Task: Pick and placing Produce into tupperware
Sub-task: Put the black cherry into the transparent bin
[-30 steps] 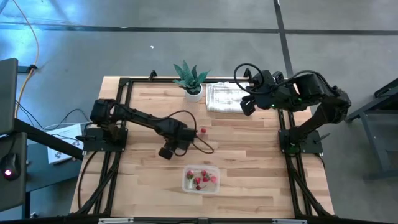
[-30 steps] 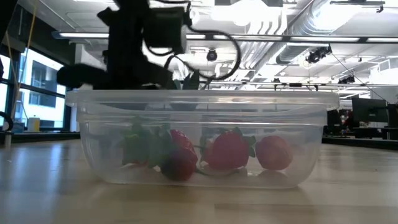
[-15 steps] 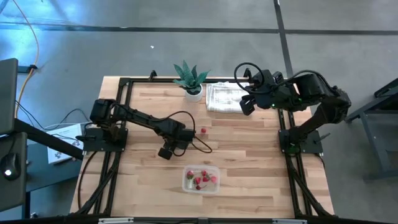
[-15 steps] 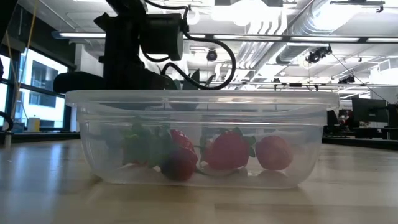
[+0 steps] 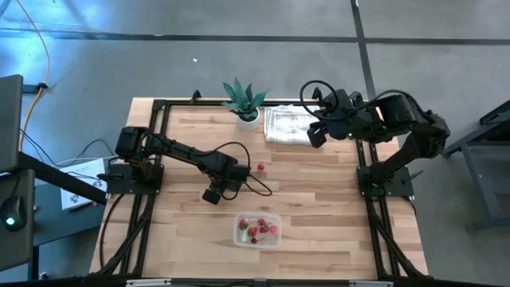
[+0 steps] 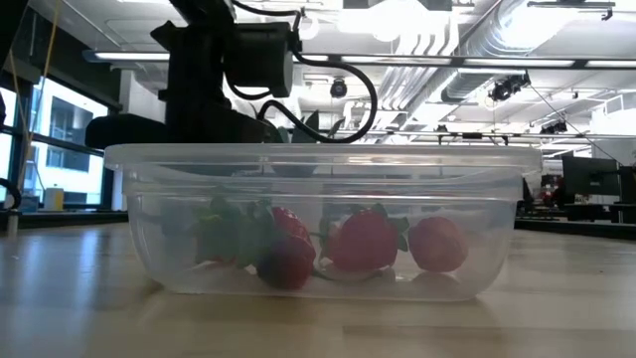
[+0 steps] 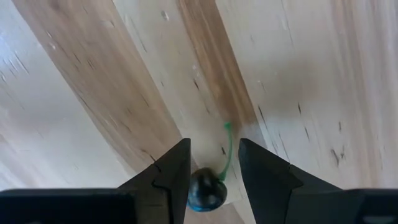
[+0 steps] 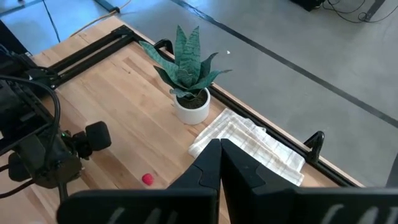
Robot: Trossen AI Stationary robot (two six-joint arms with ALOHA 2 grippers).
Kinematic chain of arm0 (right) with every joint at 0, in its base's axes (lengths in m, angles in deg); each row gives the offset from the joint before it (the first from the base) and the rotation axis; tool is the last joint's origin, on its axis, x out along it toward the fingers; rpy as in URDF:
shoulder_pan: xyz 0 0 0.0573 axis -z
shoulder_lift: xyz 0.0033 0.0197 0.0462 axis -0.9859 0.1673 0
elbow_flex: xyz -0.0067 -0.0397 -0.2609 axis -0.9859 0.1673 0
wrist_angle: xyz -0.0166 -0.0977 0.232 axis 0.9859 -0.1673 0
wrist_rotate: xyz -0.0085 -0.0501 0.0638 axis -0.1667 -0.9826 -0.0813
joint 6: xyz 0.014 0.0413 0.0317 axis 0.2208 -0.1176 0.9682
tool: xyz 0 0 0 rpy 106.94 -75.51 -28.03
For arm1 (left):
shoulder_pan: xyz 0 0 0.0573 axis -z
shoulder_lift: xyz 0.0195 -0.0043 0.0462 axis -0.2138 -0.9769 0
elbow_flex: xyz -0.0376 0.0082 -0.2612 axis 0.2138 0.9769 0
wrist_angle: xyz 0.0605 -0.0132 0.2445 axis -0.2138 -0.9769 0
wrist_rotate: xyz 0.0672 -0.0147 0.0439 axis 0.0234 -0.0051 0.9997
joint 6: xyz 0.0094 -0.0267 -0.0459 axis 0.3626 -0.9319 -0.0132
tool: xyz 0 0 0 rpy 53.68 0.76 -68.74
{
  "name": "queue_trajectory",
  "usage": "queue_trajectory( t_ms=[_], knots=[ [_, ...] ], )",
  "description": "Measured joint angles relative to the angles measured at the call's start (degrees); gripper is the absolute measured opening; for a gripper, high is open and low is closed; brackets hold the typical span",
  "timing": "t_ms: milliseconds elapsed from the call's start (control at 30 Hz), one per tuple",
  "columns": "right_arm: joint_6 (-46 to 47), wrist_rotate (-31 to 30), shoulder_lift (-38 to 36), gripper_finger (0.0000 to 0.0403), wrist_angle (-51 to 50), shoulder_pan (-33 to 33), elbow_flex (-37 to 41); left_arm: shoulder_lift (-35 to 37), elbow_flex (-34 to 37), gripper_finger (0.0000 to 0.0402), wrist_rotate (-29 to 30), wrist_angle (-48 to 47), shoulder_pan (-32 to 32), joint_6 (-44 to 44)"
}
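Note:
The clear tupperware (image 5: pixel 257 229) stands near the table's front edge with several red pieces (image 6: pixel 366 242) and a dark one (image 6: pixel 285 267) lying on its bottom. A single red piece (image 5: pixel 260 167) lies on the wood at mid-table. Left of it my left gripper (image 7: pixel 213 180) points down, with a small dark round piece (image 7: pixel 207 190) with a green stem between its fingers. My right gripper (image 8: pixel 219 155) hangs shut and empty, high over the table's far right. My left gripper has the dark round piece's body (image 7: pixel 198 186) between its two fingers, which come from above, pointing down. The green stem (image 7: pixel 227 149) sticks out beyond the fingertips. The piece still rests on the wood.
A small potted plant (image 5: pixel 245 100) stands at the far edge, with a folded white cloth (image 5: pixel 287 126) to its right. Black frame rails (image 5: pixel 159 119) run along the table's sides. Bare wood lies between the left gripper and the tupperware.

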Motion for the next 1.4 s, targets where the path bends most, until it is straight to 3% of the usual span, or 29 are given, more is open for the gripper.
queue_trajectory(
  t_ms=[467,933,1067,1233,1400],
  knots=[
    [-0.3,0.0,0.0,0.0,0.0,0.0,0.0,0.0,0.2,0.0126,-1.4,0.1,0.2,-0.9],
    [-1.0,0.0,0.0,0.0,-0.1,0.0,0.0,0.4,4.7,0.0125,0.3,5.1,0.1,-0.2],
    [-0.6,0.0,0.0,0.0,-0.1,0.0,0.0,0.3,4.7,0.0093,0.2,5.3,0.1,-0.2],
    [-0.5,0.0,0.0,0.0,-0.1,0.0,0.0,0.2,4.7,0.0013,0.3,5.7,0.1,-0.2],
    [-0.5,0.0,0.0,0.0,-0.1,0.0,0.0,0.2,4.8,0.0009,0.4,5.9,0.1,-0.7]
  ],
)
